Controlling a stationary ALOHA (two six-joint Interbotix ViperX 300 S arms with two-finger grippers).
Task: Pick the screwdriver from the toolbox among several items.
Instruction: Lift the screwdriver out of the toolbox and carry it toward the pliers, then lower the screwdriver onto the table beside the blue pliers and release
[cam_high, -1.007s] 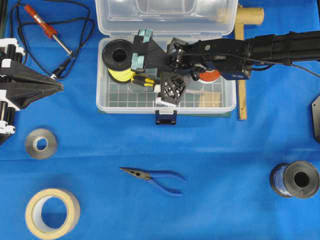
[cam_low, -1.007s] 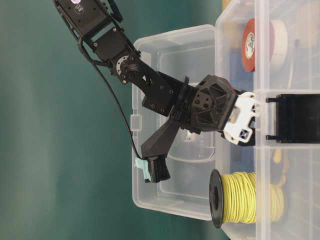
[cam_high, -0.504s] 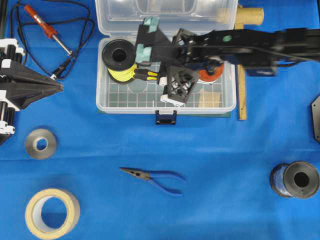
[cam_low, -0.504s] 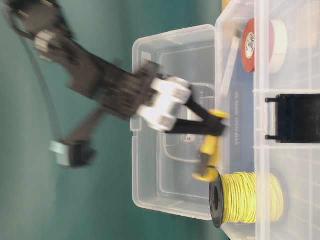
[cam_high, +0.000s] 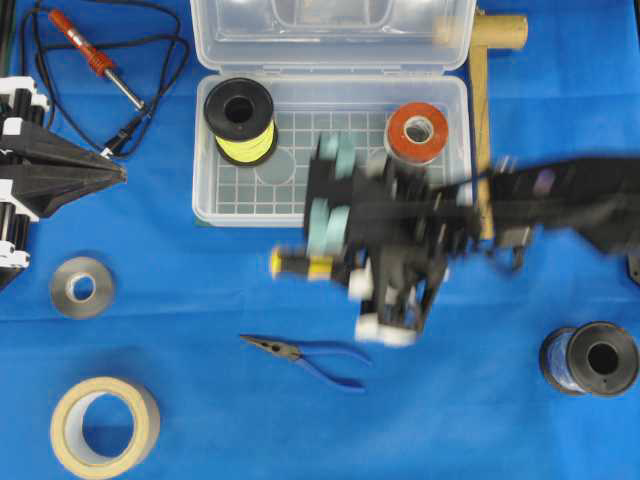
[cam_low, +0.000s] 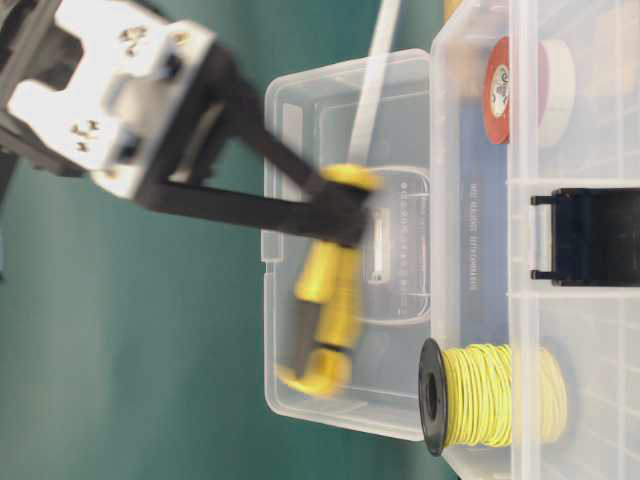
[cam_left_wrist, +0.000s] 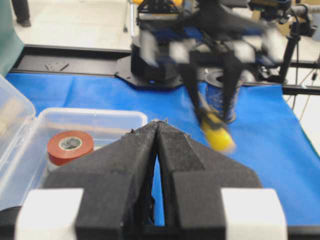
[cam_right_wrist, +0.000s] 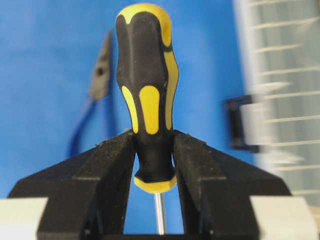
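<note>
We see the right gripper clamped on the screwdriver at the lower end of the handle, shaft running back between the fingers. From overhead the screwdriver sits outside the toolbox, above the blue cloth just past the box's front wall. Right arm is motion-blurred there, so we can't make out the fingers from above; the arm also covers the front latch and the right front corner of the box.

Left gripper has its jaws pressed together on nothing, parked at the left edge of the cloth.

In the box: yellow wire spool at back left, orange-red tape roll at back right. On the cloth: blue-handled pliers right in front of the gripper, grey tape roll and tan tape roll front left, blue wire spool front right, soldering iron back left.
</note>
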